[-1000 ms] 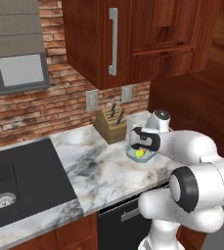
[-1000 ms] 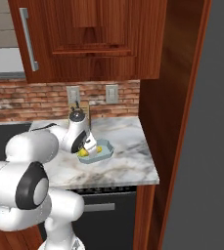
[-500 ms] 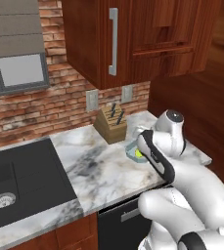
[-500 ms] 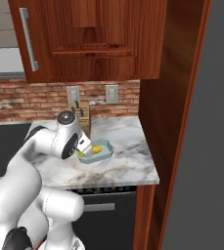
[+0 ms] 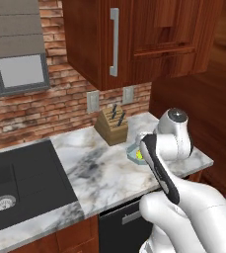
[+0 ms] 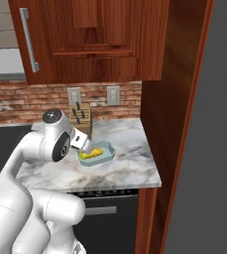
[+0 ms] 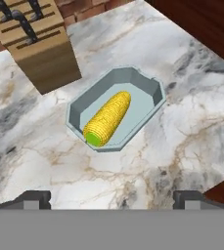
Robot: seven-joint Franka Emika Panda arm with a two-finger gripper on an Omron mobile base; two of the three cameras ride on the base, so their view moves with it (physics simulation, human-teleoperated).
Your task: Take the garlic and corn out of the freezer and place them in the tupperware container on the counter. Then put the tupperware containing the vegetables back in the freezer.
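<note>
Corn (image 7: 107, 118) beyond wide-spread fingertips (image 7: 33, 198)

Bright yellow corn (image 7: 108, 118) with green end, pale blue tupperware container (image 7: 152, 90), grey-veined white marble counter (image 7: 182, 132).

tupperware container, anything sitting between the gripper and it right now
Nothing visible does. In the hand view the open gripper looks across bare counter at the tupperware container, with the corn inside; the knife block stands behind it.
</note>
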